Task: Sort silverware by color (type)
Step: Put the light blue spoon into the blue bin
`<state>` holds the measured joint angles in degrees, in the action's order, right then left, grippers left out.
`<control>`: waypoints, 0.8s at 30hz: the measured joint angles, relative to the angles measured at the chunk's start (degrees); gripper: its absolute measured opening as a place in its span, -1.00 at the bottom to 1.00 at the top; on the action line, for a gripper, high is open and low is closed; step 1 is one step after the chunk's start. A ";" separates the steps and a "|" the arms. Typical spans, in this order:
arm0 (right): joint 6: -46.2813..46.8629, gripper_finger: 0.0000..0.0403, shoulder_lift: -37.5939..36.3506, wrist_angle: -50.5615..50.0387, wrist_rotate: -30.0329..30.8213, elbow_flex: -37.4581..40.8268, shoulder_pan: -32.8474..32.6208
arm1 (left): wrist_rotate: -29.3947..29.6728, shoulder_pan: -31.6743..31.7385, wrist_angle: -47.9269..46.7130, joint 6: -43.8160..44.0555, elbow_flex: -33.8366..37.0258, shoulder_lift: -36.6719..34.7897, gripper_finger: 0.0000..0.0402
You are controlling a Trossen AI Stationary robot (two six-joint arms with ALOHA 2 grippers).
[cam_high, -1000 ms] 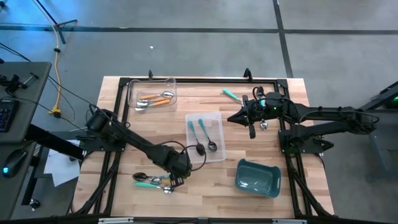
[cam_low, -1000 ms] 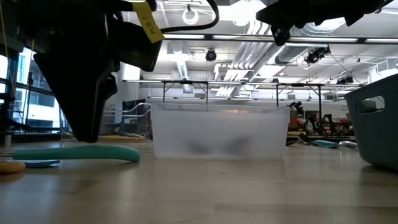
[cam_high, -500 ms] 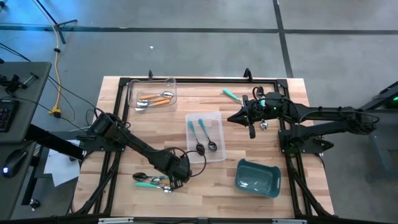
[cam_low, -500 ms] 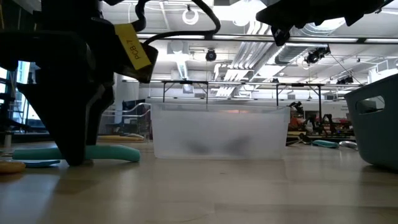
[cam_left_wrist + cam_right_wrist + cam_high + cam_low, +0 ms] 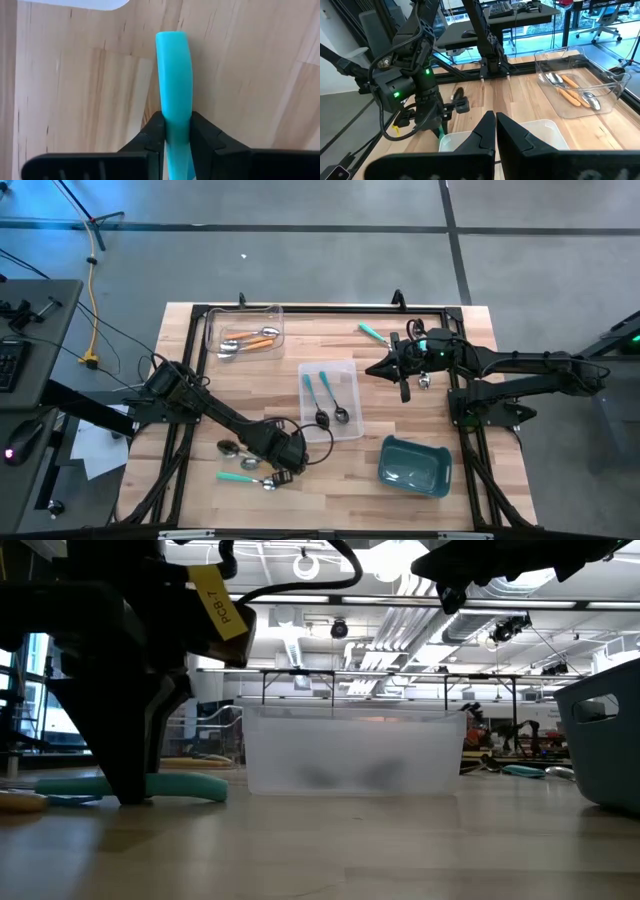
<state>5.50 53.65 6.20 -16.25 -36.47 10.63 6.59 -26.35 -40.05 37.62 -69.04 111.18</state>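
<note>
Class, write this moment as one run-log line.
left gripper: shut on teal spoon, on table | right gripper: shut, idle above table | stage: grasp

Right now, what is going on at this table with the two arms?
The left hand has closed on the slim teal handle of a spoon lying on the wooden table, at its near edge. The right hand is shut and empty, waiting above the far right side. Two teal spoons lie in the middle clear plastic tray; orange ones lie in the far tray.
</note>
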 joint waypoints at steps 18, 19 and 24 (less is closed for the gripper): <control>-1.01 -1.00 0.00 0.00 0.09 0.00 0.00 | -1.39 0.35 -6.40 -8.01 0.17 -13.08 -0.79; -1.01 -1.00 0.00 0.00 0.09 0.00 0.00 | -0.91 0.45 -7.39 -8.27 0.33 -15.14 -0.79; -1.01 -1.00 0.00 0.04 0.07 0.00 0.00 | 5.57 1.51 -6.12 -8.00 0.22 -28.05 -0.79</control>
<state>4.49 53.65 6.23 -16.19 -36.47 10.63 12.16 -24.84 -46.17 29.62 -68.82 83.12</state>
